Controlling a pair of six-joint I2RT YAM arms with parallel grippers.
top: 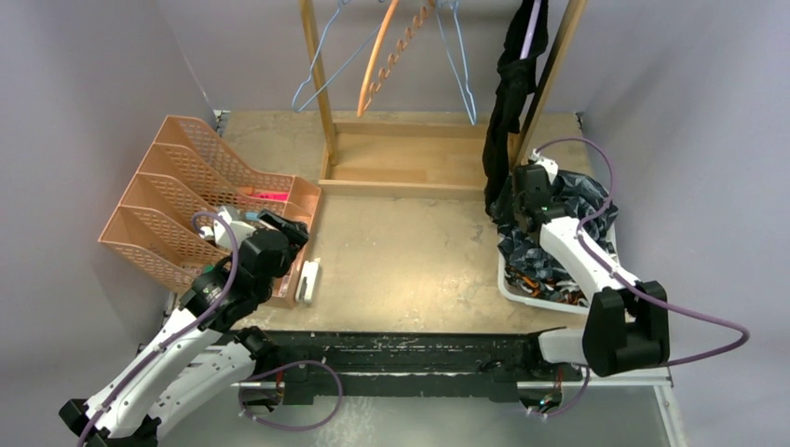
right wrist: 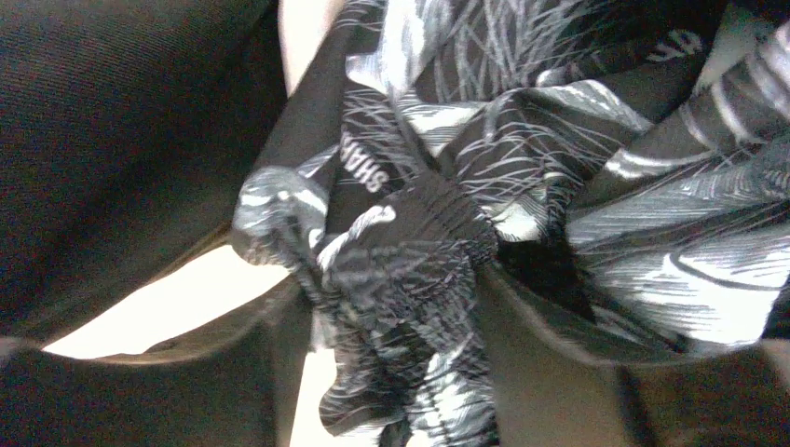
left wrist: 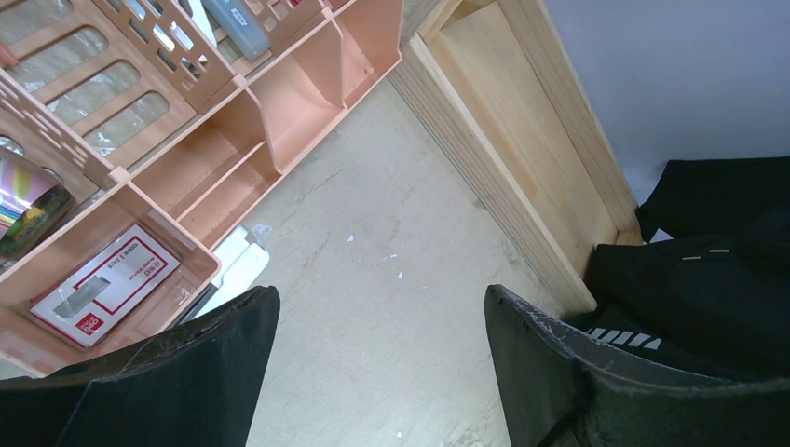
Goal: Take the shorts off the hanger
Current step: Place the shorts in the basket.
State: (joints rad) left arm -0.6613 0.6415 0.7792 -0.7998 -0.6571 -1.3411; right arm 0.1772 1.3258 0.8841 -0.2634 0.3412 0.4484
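Rack (top: pixel 410 154) check: three or four hangers (top: pixel 321 79) are hanging bare, so most of the job is looking done. One pair isn't off yet. The black shorts (top: pixel 510 84) are draping from a purple hanger (top: pixel 531 28) at the rack's right post, hem trailing down toward the bench (top: pixel 419 251).

White bin (top: pixel 510 287) at right is holding the removed pairs. Grey-blue camo shorts (top: pixel 573 200) are lying on top, w/ a bit of orange camo shorts (top: pixel 550 282) showing beneath. Olive pair isn't showing in any view, prob. buried.

Right end effector (right wrist: pixel 401 307) is sitting low over the bin, fingers (right wrist: pixel 270 372) pinching a bunched fold of the grey-blue camo fabric. Judging this as the drop-off, w/ release not yet made.

Left end effector (left wrist: pixel 379 298) is idling beside the peach organizer (top: pixel 186 200), fingers apart, gripping nothing.

Remaining, by my read: let go in the bin, then pull the black pair.
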